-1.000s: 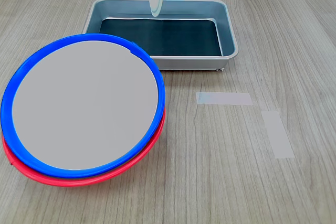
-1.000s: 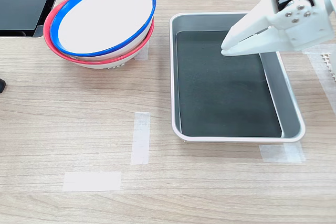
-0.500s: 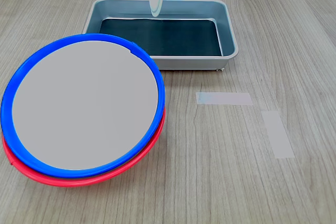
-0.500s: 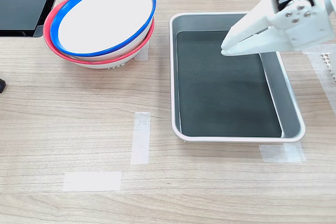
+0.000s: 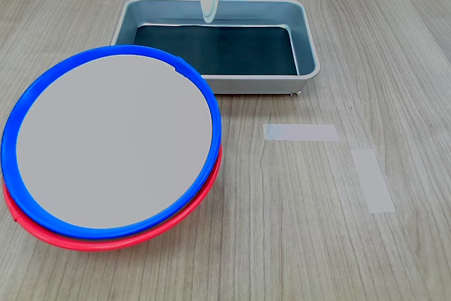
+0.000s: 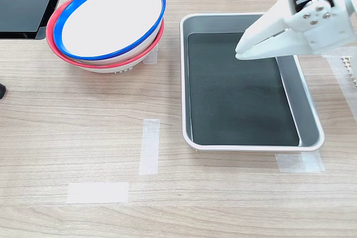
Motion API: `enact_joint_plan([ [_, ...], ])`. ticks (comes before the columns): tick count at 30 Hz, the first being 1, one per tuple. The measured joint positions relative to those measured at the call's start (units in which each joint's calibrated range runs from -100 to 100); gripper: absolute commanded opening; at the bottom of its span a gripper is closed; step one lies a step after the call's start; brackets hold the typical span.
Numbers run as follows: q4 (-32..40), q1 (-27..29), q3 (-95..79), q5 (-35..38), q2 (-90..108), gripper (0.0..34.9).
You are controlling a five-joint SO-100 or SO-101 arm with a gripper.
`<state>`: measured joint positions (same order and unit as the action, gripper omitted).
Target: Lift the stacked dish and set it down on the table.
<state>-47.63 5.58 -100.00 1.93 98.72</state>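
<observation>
The stacked dish (image 5: 113,142) (image 6: 110,16), blue-rimmed with a flat pale centre, rests on a red-rimmed dish (image 5: 106,237) (image 6: 58,20) of the same size. Both sit on the wood-grain table (image 5: 296,244) (image 6: 67,126). My white gripper (image 6: 238,53) (image 5: 209,17) hangs over the grey metal tray, well apart from the dishes. Its fingers are pressed together at the tip with nothing between them.
A grey metal tray (image 5: 310,54) (image 6: 183,82) with a dark mat inside lies beside the dishes. Pale tape strips (image 5: 300,132) (image 6: 149,146) mark the tabletop. A black panel (image 6: 25,1) sits at the second exterior view's top left.
</observation>
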Motion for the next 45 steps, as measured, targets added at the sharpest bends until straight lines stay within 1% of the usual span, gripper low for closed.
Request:
enact_joint_plan([
  [2, -0.08, 0.00, 0.18, 1.03, -0.26, 0.3],
  [3, -0.16, 0.27, 0.82, 1.51, -1.71, 1.7],
  [4, -0.16, 0.88, 2.00, 2.15, -3.50, 5.2],
  [5, -0.41, 1.95, 4.36, 3.03, -6.56, 7.8],
  [9, -1.63, 3.89, 15.79, 7.03, -20.12, 15.2],
  [10, -1.63, 4.78, 19.33, 7.91, -24.47, 16.3],
  [12, -1.63, 4.60, 26.32, 8.79, -32.05, 19.7],
  [15, -2.12, 4.69, 32.49, 9.04, -38.87, 20.9],
  [17, -2.53, 5.31, 38.48, 9.13, -45.61, 21.3],
  [20, -2.61, 6.46, 46.46, 9.13, -55.07, 20.6],
  [23, -2.04, 7.88, 54.17, 9.13, -65.05, 20.6],
  [28, 2.37, 9.56, 62.07, 9.13, -78.69, 19.9],
  [31, 4.08, 10.00, 64.43, 9.13, -83.97, 19.4],
  [34, 6.20, 10.35, 66.79, 9.13, -88.75, 18.1],
  [38, 7.99, 9.73, 69.06, 8.99, -93.01, 15.0],
  [41, 8.24, 9.29, 71.51, 8.45, -95.82, 14.4],
  [45, 7.34, 8.67, 75.05, 7.77, -97.87, 14.6],
])
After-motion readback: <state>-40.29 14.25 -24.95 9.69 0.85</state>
